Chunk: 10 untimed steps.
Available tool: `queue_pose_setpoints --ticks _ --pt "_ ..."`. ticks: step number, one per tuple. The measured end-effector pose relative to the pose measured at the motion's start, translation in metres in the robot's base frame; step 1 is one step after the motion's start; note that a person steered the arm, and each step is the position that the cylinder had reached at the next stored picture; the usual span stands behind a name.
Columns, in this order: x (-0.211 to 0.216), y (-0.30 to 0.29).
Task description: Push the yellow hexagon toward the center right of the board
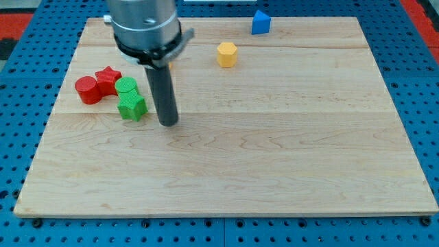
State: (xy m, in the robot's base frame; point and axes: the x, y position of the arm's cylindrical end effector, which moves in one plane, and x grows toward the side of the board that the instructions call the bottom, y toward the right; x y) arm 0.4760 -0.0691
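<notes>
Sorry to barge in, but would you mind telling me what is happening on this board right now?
My tip rests on the wooden board, just right of the green star and green cylinder. The yellow hexagon I am to push sits untouched, up and to the view's right of the tip. Red blocks lie at the left, a blue block at the top.

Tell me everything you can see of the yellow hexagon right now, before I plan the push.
The yellow hexagon is a small, solid-looking block with a flat six-sided top and short upright walls, a lighter yellow on top than on its sides. It sits flat on the wooden board, in the upper middle, below and to the view's left of the blue block. Nothing touches it. My tip rests well away, toward the view's lower left, beside the green blocks.
</notes>
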Motion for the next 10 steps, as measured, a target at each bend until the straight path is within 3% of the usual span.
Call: queue_pose_setpoints --ticks 1,2,5,6,8,9,10 --pt "0.011 0.066" --pt "-0.049 0.099" --pt "-0.157 0.036" --pt "-0.183 0.059" --pt "-0.139 0.183" --pt "-0.167 0.189" --pt "-0.154 0.231"
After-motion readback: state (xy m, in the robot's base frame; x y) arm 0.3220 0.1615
